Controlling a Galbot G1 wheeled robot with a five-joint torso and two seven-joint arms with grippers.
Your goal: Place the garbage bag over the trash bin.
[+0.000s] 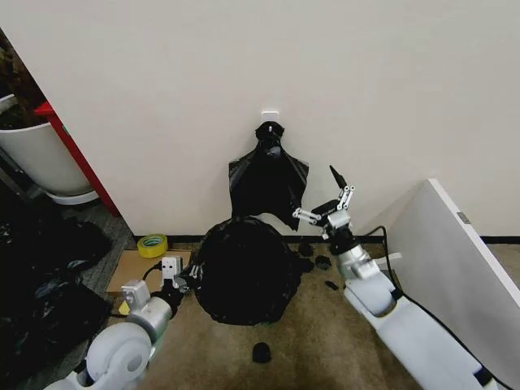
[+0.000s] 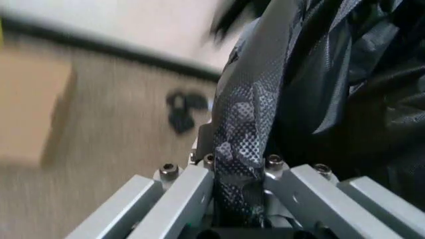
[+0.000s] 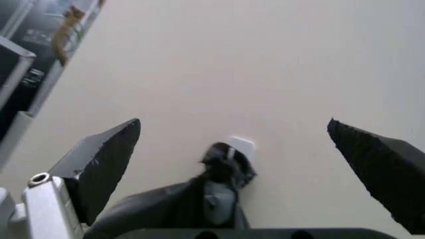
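The left gripper point(image 2: 240, 172) had its jaws clamped on a fold of the garbage bag point(image 1: 244, 272), which lay draped as a black mound over what I judged to be the trash bin, none of which showed. To do this step well, that pinch wanted holding firm while the film was drawn down the bin's side, evenly, so the thin plastic neither tore nor slid off the rim. The left arm reached in low, just beside the bag's left edge. The right gripper point(image 1: 323, 200) stood with jaws spread wide and holding nothing, raised above the bag's right shoulder, aimed toward the hanging bag point(image 3: 216, 186) tied to a wall hook point(image 1: 270, 114).
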